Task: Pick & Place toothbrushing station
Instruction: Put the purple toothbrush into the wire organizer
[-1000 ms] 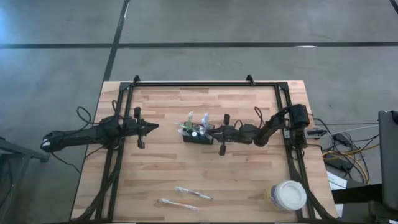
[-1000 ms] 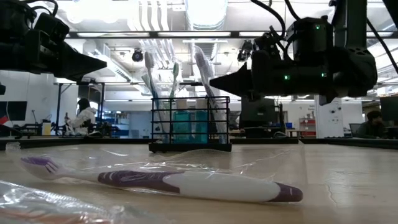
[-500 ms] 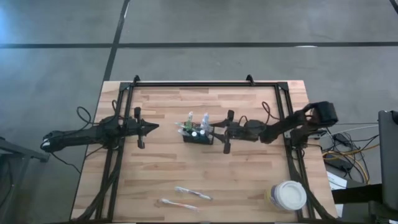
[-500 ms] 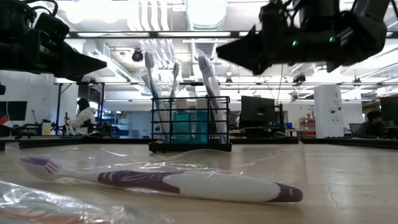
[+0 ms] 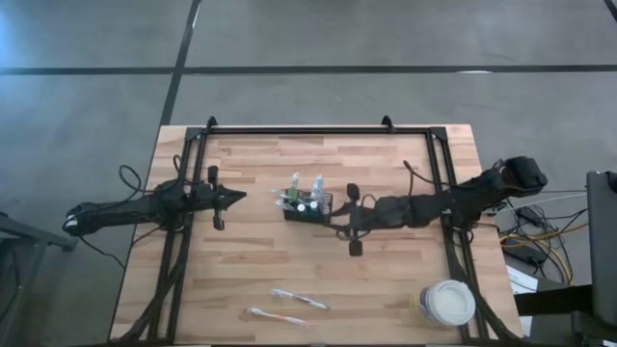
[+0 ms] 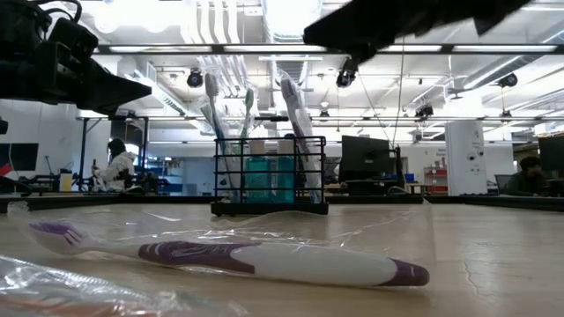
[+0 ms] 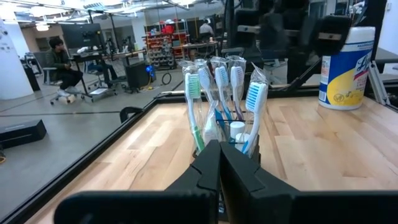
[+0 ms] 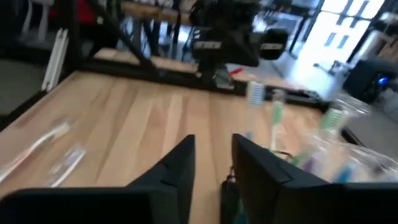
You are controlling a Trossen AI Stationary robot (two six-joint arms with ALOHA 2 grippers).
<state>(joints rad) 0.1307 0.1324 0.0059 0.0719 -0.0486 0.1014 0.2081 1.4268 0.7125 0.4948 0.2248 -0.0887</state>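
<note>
The toothbrushing station (image 5: 307, 208) is a small black mesh caddy standing by its base on the wooden table's middle (image 6: 269, 180). Several wrapped toothbrushes (image 7: 217, 93) stand upright in it. My left gripper (image 5: 241, 198) is shut and level, a short way left of the caddy, pointing at it (image 7: 219, 152). My right gripper (image 5: 335, 220) hovers just right of the caddy and well above it (image 6: 310, 37). It is open, with nothing between its fingers (image 8: 211, 158), and the toothbrush heads (image 8: 273, 115) show just beyond them.
Two wrapped toothbrushes (image 5: 299, 299) (image 5: 275, 315) lie near the table's near edge, and a purple-and-white one fills the low view's foreground (image 6: 264, 260). A round white tub (image 5: 445, 304) stands at the near right corner. A black frame rail (image 5: 299, 130) borders the table.
My right gripper has risen from beside the toothbrushes to well above the caddy, drifting a little toward the table's near edge as its arm stretched out. The caddy and its toothbrushes have stayed in place.
</note>
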